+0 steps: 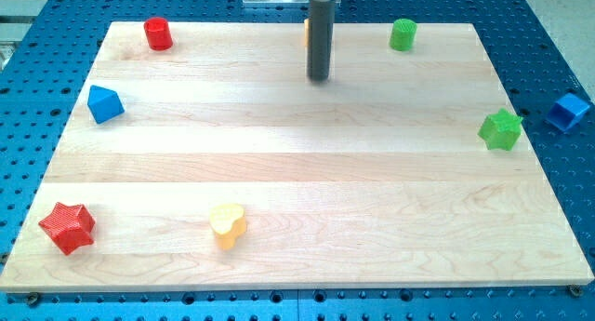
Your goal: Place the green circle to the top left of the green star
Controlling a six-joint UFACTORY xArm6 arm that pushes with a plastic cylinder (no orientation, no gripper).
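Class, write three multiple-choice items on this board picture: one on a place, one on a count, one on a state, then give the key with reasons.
1. Where is the green star?
A. near the board's right edge
B. bottom left corner
C. centre

2. How many green blocks are there?
A. one
B. two
C. four

3. Is my tip touching the green circle?
A. yes, pressed against it
B. no, it stands apart to its left
C. it rests on top of it

Key: 1 A, the star sits by the wooden board's right edge; 2 B, only star and circle are green; 3 B, bare wood lies between tip and circle.
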